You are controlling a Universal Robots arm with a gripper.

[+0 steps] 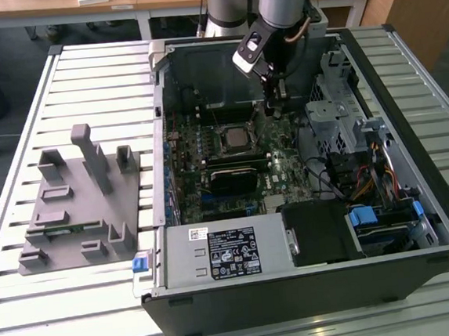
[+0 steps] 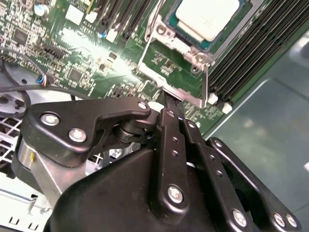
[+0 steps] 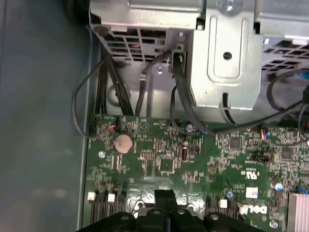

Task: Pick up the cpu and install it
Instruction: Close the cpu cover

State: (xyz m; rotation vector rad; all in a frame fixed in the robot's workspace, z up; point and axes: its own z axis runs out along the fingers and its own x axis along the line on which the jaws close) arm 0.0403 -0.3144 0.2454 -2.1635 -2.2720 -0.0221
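Silver-topped, the square cpu (image 2: 207,17) sits — apparently — in its socket (image 2: 161,33).

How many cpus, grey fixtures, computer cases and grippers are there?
cpu: 1
fixture: 1
case: 1
gripper: 1
Total: 4

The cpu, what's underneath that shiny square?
The cpu sits in a metal socket frame on the green motherboard. Whatever lies directly beneath is hidden by the chip itself.
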